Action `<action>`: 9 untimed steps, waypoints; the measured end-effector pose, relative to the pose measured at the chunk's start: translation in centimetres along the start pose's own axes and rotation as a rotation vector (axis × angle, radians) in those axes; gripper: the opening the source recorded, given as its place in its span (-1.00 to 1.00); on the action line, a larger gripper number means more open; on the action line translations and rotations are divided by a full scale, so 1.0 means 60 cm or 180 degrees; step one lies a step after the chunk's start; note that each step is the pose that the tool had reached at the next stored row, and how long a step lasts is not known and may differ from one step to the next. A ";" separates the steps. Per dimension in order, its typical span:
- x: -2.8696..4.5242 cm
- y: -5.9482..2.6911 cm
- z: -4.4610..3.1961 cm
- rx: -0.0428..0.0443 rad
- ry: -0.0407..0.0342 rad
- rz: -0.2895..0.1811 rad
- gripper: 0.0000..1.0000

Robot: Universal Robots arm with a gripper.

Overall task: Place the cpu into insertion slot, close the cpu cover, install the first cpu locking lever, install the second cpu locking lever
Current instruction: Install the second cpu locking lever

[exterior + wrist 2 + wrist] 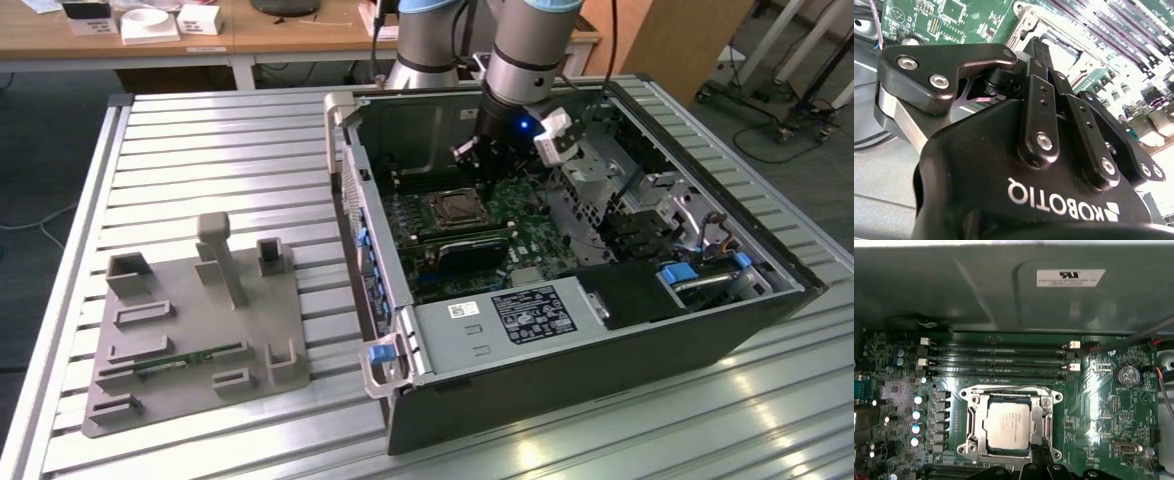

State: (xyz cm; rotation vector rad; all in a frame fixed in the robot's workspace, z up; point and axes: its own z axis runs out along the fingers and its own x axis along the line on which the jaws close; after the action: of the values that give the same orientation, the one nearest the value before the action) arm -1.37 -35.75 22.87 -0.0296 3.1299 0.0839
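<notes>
In the first wrist view the cpu (1008, 426) lies flat in the insertion slot (967, 447), its silvery top showing through the cut-out of the cpu cover (974, 412). The cover lies down over the chip. A thin wire lever (999, 388) runs along one edge of the socket. My gripper (1037, 452) is shut, with its black fingertips together and down at the socket's edge beside the cover. The second wrist view shows the closed fingers (1036, 100) reaching to the socket frame (1024, 22). In the exterior view my gripper (481, 178) hangs inside the open computer case, just over the socket (461, 207).
Long black memory slots (999, 359) run beside the socket, with the case wall (979, 285) beyond them. A round coin battery (1126, 374) and cables sit nearby. Drive cages (627, 190) and a labelled box (534, 312) crowd the case. A grey fixture (187, 320) stands at the exterior view's left.
</notes>
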 end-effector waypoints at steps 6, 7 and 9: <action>0.000 -0.002 -0.009 0.0000 0.0000 0.0000 -0.80; 0.000 -0.003 -0.010 0.0000 0.0000 0.0000 -0.80; 0.000 -0.005 -0.010 0.0001 0.0000 0.0000 -0.80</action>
State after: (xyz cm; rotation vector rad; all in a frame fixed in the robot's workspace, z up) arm -1.37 -36.11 23.46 -0.0296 3.1299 0.0837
